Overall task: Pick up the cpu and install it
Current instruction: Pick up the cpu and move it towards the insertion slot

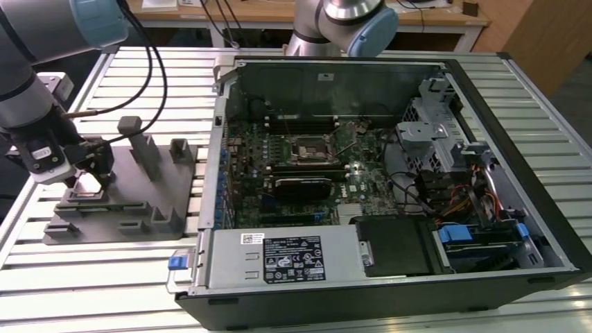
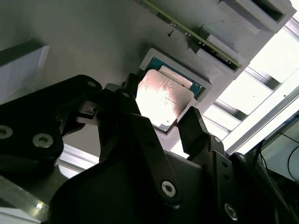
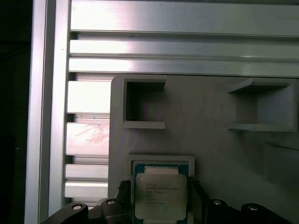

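Note:
The cpu (image 2: pixel 163 100), a flat square chip with a shiny silver top, sits between my two black fingers (image 2: pixel 194 126). In the first wrist view the cpu (image 3: pixel 161 196) sits in a square pocket (image 3: pixel 161 163) in the grey fixture, and a teal rim shows inside that pocket. My gripper (image 1: pixel 88 177) is at the exterior view's left, low over the grey fixture (image 1: pixel 120 208), not yet shut on the cpu's opposite edges. The black socket frame (image 1: pixel 308 148) lies on the motherboard inside the open computer case, well to the right of the gripper.
The open computer case (image 1: pixel 518 104) fills the middle and right of the slatted metal table (image 1: pixel 120 291). Upright grey blocks (image 1: pixel 143 149) rise from the fixture beside the gripper. A second robot arm (image 1: pixel 351 28) stands behind the case. Cables (image 1: pixel 157 76) trail from my arm.

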Robot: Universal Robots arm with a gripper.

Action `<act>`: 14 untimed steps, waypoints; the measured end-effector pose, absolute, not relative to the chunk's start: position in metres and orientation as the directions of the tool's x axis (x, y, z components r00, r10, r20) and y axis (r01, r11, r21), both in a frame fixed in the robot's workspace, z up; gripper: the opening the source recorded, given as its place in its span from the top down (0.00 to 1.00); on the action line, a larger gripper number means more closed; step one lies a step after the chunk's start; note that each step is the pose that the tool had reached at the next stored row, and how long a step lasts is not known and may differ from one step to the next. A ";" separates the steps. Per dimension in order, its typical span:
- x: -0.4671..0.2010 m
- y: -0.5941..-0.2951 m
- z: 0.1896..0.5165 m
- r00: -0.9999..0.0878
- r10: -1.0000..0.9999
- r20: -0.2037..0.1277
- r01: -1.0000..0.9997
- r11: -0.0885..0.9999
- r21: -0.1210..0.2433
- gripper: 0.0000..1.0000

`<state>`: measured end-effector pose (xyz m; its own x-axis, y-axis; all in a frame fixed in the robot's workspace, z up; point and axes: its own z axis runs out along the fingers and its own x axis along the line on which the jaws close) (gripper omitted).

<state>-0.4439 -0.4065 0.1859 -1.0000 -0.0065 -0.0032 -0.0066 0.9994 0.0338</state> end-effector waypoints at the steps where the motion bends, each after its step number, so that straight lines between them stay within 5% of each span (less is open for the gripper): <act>1: -0.444 -0.407 0.186 -1.000 -0.007 -0.004 -0.007 0.999 0.034 0.38; 14: -0.444 -0.407 0.194 -1.000 -0.006 -0.005 -0.007 0.999 0.034 0.47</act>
<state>-0.4444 -0.4065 0.1939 -1.0000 -0.0065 -0.0053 -0.0067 0.9994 0.0337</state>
